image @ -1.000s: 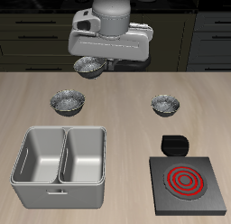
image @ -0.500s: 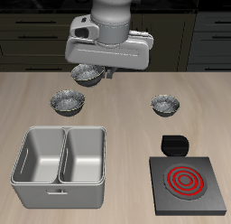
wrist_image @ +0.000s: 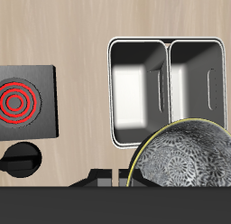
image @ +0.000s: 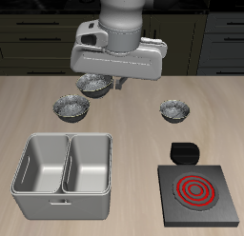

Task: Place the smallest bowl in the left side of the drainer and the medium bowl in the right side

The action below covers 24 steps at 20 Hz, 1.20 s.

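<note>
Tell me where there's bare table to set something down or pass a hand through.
Open wood lies between the drainer and the stove, and up the middle between the two resting bowls. Both drainer compartments are empty. It is crowded near the tool carrying a third bowl.

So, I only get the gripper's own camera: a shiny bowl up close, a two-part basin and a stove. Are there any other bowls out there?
Observer: Yes, two more sit on the table: a wider bowl just back of the basin, and the smallest bowl back of the stove.
Operator: Is my bowl resting on anything?
Observer: It looks not. The mid-sized bowl hangs under the gripper, apparently lifted off the table, farther back than the basin.
</note>
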{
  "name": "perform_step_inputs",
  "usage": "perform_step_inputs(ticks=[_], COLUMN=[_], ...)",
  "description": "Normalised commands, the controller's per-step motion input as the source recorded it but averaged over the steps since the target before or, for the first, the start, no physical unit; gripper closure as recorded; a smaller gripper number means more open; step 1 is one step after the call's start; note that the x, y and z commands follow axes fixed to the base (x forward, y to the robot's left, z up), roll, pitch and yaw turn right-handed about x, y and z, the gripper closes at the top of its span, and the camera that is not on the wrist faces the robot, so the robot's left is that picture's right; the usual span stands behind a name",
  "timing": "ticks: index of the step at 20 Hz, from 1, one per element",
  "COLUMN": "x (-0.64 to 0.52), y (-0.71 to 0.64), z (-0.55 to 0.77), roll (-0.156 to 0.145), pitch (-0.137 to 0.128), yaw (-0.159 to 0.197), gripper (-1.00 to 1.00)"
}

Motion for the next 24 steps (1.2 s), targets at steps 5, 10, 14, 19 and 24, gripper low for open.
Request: perform_step_inputs(ticks=[5,10,14,19,24], x=[0.22,0.27,0.19,0.08,0.05], y=[0.0,-0.11,-0.1,0.08,0.07], z=[0.02,-0.04,-0.15,-0.22,-0.15], roll=[-0.017,-0.041,-0.03,0.014,0.01], pitch=[-0.029,0.011,0.008,0.022,0.014], yaw=[-0.005,-0.028,-0.003,-0.006,-0.01], gripper=[1.0,1.0,1.0,1.0,1.0])
